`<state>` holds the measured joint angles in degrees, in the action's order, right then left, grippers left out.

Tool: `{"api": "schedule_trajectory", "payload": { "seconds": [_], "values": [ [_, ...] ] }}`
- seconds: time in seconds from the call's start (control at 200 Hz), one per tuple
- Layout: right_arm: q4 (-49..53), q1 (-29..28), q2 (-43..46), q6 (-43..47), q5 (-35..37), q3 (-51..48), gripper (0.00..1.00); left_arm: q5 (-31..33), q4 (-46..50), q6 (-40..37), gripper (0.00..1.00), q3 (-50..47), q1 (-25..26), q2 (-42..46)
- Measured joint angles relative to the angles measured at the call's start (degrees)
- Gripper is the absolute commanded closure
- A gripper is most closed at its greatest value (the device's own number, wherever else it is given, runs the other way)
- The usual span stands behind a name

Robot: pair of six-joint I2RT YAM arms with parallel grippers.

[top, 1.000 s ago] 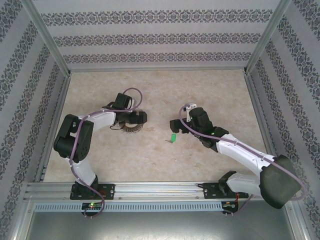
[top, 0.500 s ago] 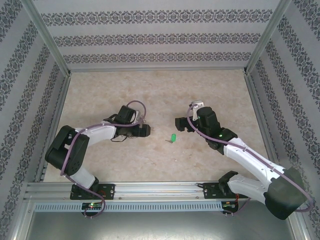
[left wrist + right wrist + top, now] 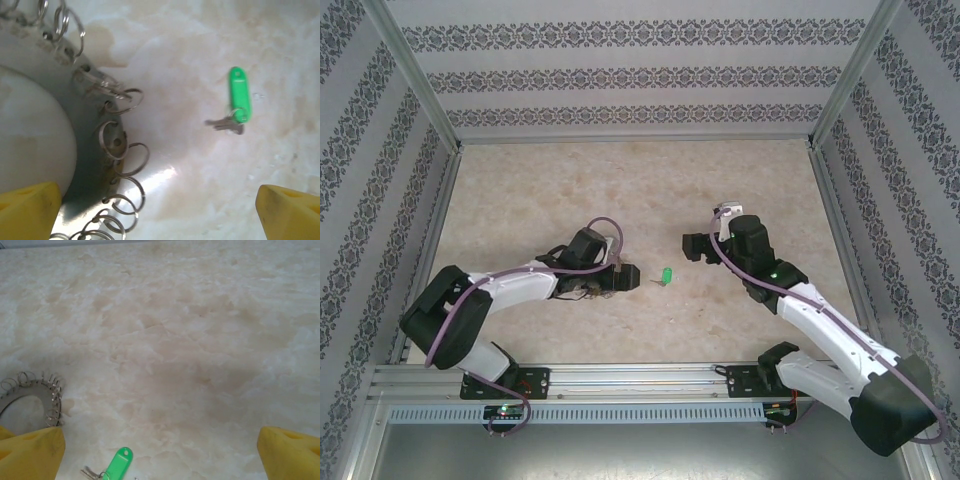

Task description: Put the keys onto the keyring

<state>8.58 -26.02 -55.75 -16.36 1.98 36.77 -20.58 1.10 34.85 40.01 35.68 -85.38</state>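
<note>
**Both grippers empty, key lying loose between them**

The key (image 3: 238, 100), a green tag on a short grey stem, lies flat on the table (image 3: 620, 180). It is just beside the ring (image 3: 90, 150) but clear of its wire loops, so it is not yet threaded on. The ring also lies flat, with its loops fanned outward. That likely suits the job, since the loops on one side face the key.

The left gripper (image 3: 616, 277) hangs over the ring's near edge with its fingers spread wide and nothing between them. Its wrist view takes in both the loops and the key, so I judge it is placed to steady the ring or to pick out one loop.

The right gripper (image 3: 694, 245) sits across the key from it, well apart from the ring, fingers equally wide and empty. Its camera looks low over the table with the key at the bottom edge, which reads as lining up for the pick. The thin stem flat on the table could make that pick awkward
</note>
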Motion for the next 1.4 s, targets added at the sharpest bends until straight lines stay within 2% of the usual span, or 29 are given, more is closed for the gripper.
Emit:
{"api": "schedule_trajectory", "payload": {
  "seconds": [0.145,0.33,0.405,0.595,0.779,1.049,1.169,1.399],
  "values": [
    [0.0,0.4,0.1,0.0,-1.0,-0.7,0.02,0.9,5.8,-2.3,0.0,3.6,-0.8,5.0],
    [-0.4,0.1,-3.5,0.0,-4.7,-0.9,0.02,1.6,8.7,-6.2,0.0,5.4,-8.8,6.9],
    [-0.7,-1.2,-5.9,0.0,-5.8,-0.9,0.02,1.7,9.0,-7.2,0.01,5.5,-10.3,5.6],
    [-2.0,-6.4,-13.8,-0.3,-9.5,0.3,0.06,0.3,9.3,-8.3,0.06,6.2,-10.3,-1.0],
    [-6.7,-9.1,-18.7,-0.3,-15.5,0.9,0.12,-0.8,8.8,-8.5,0.08,4.5,-10.3,-1.1],
    [-11.6,-10.3,-20.1,2.5,-22.7,0.9,0.3,-2.6,4.0,-4.9,0.1,-2.0,-7.2,0.5],
    [-11.8,-10.5,-20.4,4.3,-23.9,0.9,0.39,-4.3,0.6,-2.5,0.13,-3.6,-6.2,0.9],
    [-11.3,-11.1,-23.6,4.3,-25.0,0.9,0.5,-6.0,-0.1,0.8,0.16,-5.1,-5.7,4.3]
  ]
}}
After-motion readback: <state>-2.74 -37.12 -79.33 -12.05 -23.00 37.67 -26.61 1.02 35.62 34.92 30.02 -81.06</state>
